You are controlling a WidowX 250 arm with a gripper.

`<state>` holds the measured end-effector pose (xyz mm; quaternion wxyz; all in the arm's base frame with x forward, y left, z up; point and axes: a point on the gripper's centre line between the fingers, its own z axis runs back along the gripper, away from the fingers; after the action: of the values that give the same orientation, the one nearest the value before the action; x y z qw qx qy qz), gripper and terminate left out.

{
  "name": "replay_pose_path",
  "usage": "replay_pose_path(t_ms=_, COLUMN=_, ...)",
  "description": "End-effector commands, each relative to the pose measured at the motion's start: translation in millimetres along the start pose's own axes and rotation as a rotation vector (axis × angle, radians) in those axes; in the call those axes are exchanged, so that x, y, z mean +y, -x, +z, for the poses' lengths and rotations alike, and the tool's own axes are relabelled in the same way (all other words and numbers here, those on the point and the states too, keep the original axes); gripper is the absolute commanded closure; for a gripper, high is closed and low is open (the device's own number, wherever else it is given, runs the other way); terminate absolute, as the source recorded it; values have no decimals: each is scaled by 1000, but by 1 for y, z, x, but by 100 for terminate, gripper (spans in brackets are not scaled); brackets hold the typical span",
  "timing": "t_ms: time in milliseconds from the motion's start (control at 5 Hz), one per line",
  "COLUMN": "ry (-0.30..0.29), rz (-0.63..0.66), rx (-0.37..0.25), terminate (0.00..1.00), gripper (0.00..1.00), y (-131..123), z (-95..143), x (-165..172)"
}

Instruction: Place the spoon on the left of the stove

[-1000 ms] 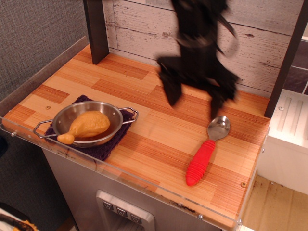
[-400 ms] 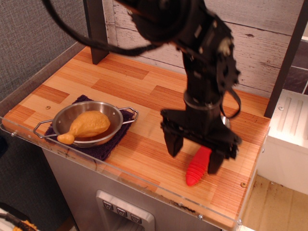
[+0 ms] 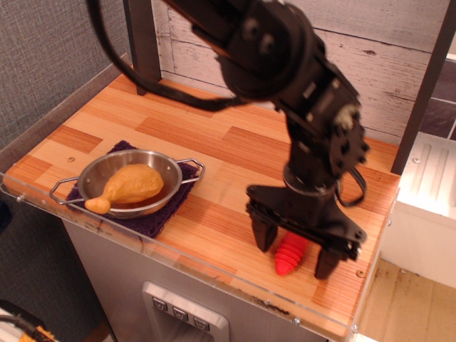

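Observation:
The spoon's red ribbed handle lies near the front right of the stove's wood-plank top; its silver bowl is hidden behind my arm. My black gripper is open and lowered over the handle, one finger to its left and the other to its right, the handle end showing between them. The jaws stand apart from the handle's sides.
A steel two-handled pan holding a toy chicken drumstick sits on a dark cloth at the front left. A clear plastic rim edges the front. A dark post stands at the back left, a white cabinet on the right.
My gripper came down from high at the back to the spoon, then shifted lower and slightly toward the front right, now straddling the red handle. The spoon has not moved.

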<state>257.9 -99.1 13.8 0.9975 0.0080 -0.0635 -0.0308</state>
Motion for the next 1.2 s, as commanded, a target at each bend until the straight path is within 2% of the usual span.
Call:
replay_pose_path(t_ms=0, ry=-7, rz=-17, rx=-36, terminate=0, gripper=100, y=0, z=-1, x=-7)
replay_pose_path(t_ms=400, ry=7, rz=-18, rx=-49, terminate=0, gripper=100, y=-2, z=10, x=1)
replay_pose_path(t_ms=600, ry=22, rz=-39, rx=-97, terminate=0, gripper=100, y=-11, z=39, x=10)
replay_pose_path(t_ms=800, ry=27, rz=-16, rx=-169, terminate=0, gripper=100, y=-19, z=86, x=27)
replay_pose_path(t_ms=1000, ry=27, rz=43, rx=-203, terminate=0, gripper=100, y=-8, z=134, x=78)
